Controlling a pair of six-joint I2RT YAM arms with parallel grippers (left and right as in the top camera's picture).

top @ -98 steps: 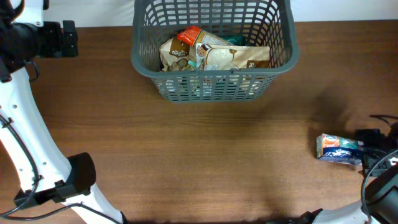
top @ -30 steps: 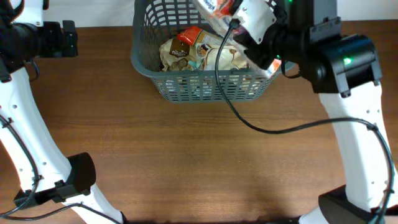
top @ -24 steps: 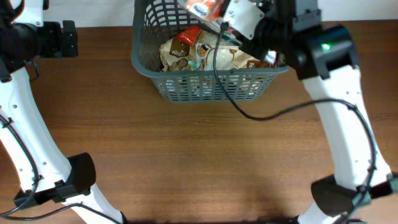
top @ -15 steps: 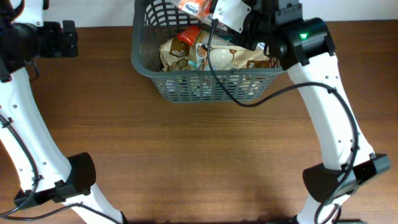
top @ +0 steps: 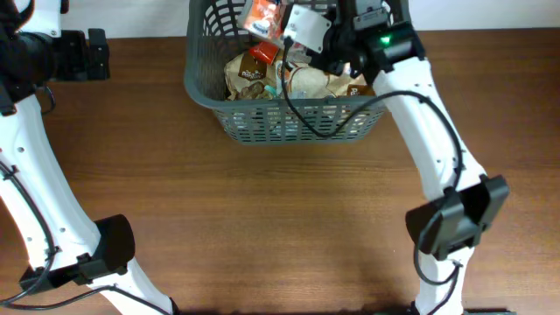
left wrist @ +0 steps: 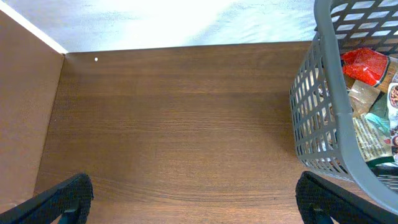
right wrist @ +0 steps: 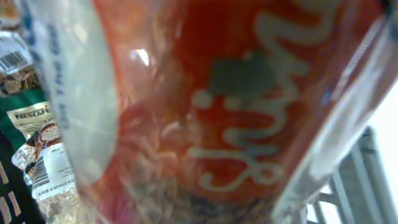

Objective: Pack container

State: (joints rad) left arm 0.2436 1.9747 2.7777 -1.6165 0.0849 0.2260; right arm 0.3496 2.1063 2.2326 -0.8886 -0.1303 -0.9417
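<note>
Well to the left of the basket (top: 289,122), the left gripper (left wrist: 199,208) hangs over the bare wooden table (top: 262,219) with its jaws spread wide and nothing between them. In its wrist view only the two dark fingertips show, at the bottom corners, and the basket's slotted wall (left wrist: 317,112) stands at the right edge, cut off by the frame. The basket itself sits at the far middle of the table, its back rim cropped by the top of the overhead view, and tan food packets (top: 254,74) lie heaped inside it. Above the basket's back left part we see the right gripper (top: 284,22) clamped on an orange-red packet (top: 261,15), which sticks out leftward from the jaws, over the packets already inside. In the right wrist view that packet (right wrist: 236,112) fills nearly the whole picture, blurred and too close for us to read its white lettering, and it hides the fingers completely. To its lower left a green Nestle packet (right wrist: 34,134) shows in part, and a bit of grey basket wall (right wrist: 373,180) shows at lower right.
</note>
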